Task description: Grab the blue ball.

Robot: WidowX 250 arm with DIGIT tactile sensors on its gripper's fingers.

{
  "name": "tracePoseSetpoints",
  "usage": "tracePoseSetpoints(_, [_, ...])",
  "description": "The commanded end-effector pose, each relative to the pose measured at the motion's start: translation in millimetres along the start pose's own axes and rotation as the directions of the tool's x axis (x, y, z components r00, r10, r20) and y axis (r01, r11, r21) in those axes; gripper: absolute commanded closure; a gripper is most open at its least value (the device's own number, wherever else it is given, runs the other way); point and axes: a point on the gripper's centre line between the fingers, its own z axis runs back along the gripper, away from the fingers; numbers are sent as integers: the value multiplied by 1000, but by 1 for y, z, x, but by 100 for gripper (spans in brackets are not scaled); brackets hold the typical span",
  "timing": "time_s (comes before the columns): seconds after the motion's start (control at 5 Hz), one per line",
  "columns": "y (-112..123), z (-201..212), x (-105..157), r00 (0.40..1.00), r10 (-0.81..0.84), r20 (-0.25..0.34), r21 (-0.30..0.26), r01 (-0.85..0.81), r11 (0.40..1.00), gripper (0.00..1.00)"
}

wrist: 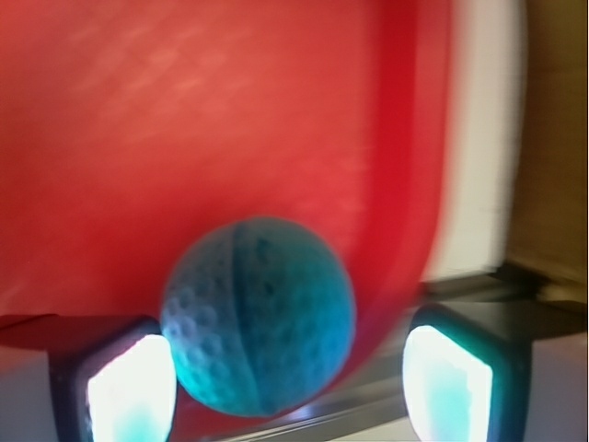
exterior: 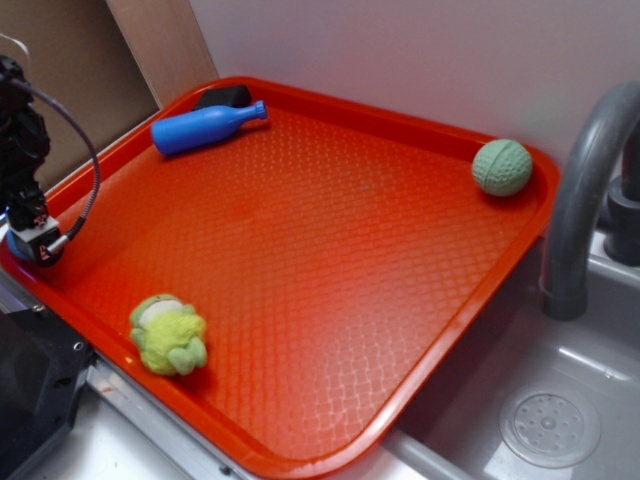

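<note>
Item: blue ball (wrist: 259,318). Dimpled, golf-ball-like surface with a seam line. Location: far-left edge of the red tray (exterior: 330,240), against its raised rim; in the exterior view it shows only as a blue sliver beneath the arm.

Item: pincer (wrist: 285,378). State: spread. In the wrist view the ball sits between the two pads, close to the left pad (wrist: 129,387), with a clear gap to the right one; contact on the left cannot be told through the blur. In the exterior view the pincer is low at the tray's left rim.

Other contents of tray: blue toy bottle (exterior: 205,126) at the far left corner, a dark object behind it; pale green textured ball (exterior: 502,166) at the far right corner; yellow-green plush toy (exterior: 168,334) near the front-left edge. All well apart from the pincer.

Beside tray, right: grey faucet (exterior: 580,190) and sink (exterior: 560,400).

Progress, as judged: approach and alignment done, ball bracketed. Outstanding: closing on the ball and lifting it. The rim close by may crowd one pad.
</note>
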Motion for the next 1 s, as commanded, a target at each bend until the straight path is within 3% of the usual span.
tracePoseSetpoints(0.0, [6, 3, -2, 988, 139, 74, -67, -134, 989, 100])
tracePoseSetpoints(0.6, [0, 11, -4, 981, 175, 86, -56, -170, 984, 100])
tracePoseSetpoints(0.8, [-7, 30, -3, 983, 143, 117, -74, -135, 988, 100])
